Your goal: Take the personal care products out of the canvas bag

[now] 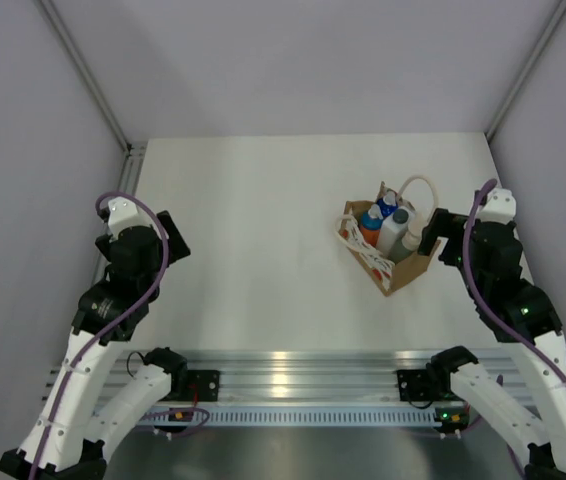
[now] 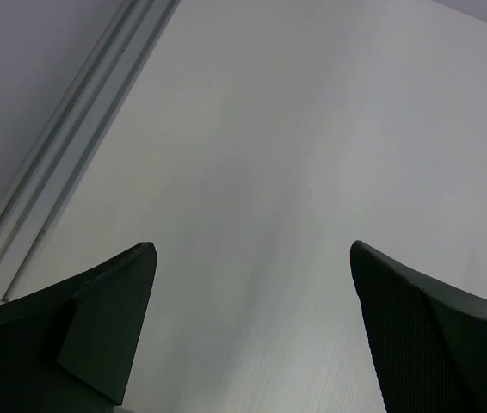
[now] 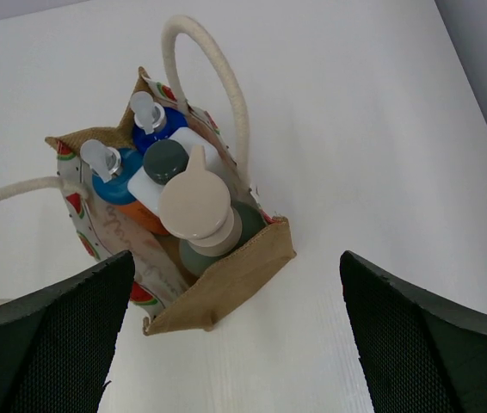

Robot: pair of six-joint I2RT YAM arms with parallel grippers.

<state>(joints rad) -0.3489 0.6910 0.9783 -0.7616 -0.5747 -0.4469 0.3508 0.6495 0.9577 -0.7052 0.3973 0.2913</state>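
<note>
The canvas bag (image 1: pixel 404 268) stands upright on the white table at the right, and its tan wall (image 3: pixel 226 288) faces the right wrist camera. All the bottles stand inside it: a grey-green one with a cream pump (image 3: pixel 196 206), a white one with a dark cap (image 3: pixel 168 162), and a blue one and an orange one with a blue top, both with white pumps. A cream rope handle (image 3: pixel 218 77) arches over the bag. My right gripper (image 1: pixel 437 236) is open and empty just right of the bag, its jaws spread wider than the bag's near end (image 3: pixel 237 258). My left gripper (image 1: pixel 170 238) is open and empty over bare table (image 2: pixel 252 249).
A metal rail (image 2: pixel 54 146) runs along the table's left edge. An aluminium rail (image 1: pixel 293 375) carries both arm bases at the near edge. Grey enclosure walls (image 1: pixel 23 150) close in the left, right and back.
</note>
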